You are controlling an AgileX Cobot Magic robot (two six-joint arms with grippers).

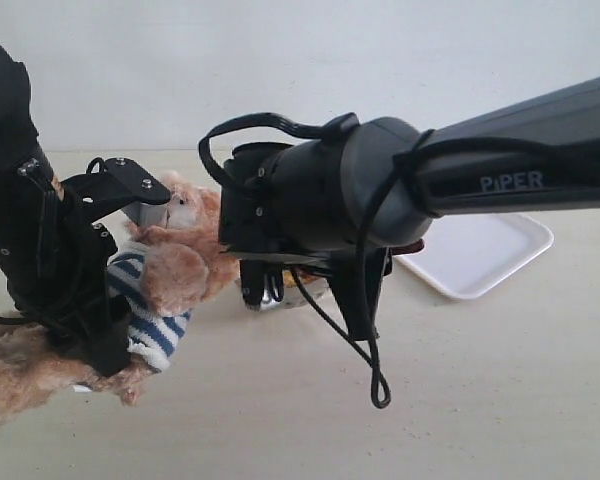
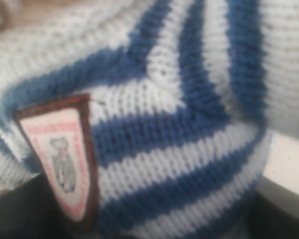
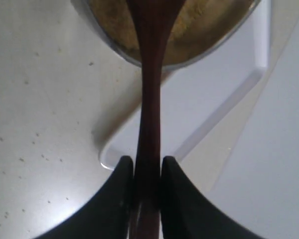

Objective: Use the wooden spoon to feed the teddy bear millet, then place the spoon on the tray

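Note:
My left gripper [image 1: 118,295] is shut on the teddy bear [image 1: 180,255] and holds it upright at the left, fingers buried in its shirt. In the left wrist view the navy-and-white striped shirt [image 2: 179,124] fills the picture, with the crest badge [image 2: 65,159] to one side. My right gripper [image 3: 148,169] is shut on the handle of the wooden spoon [image 3: 150,99]. The spoon's bowl end dips into the millet [image 3: 204,30] in the steel bowl [image 3: 114,50]. From outside, the right gripper [image 1: 263,285] hangs over the steel bowl [image 1: 280,298], just right of the bear. The arm mostly hides the spoon there.
The white tray [image 1: 485,255] lies at the back right, beyond the right arm; its rounded corner [image 3: 209,104] shows beside the bowl. The bear's legs [image 1: 20,370] sprawl on the table at the front left. A loose cable loop [image 1: 378,385] dangles from the right arm.

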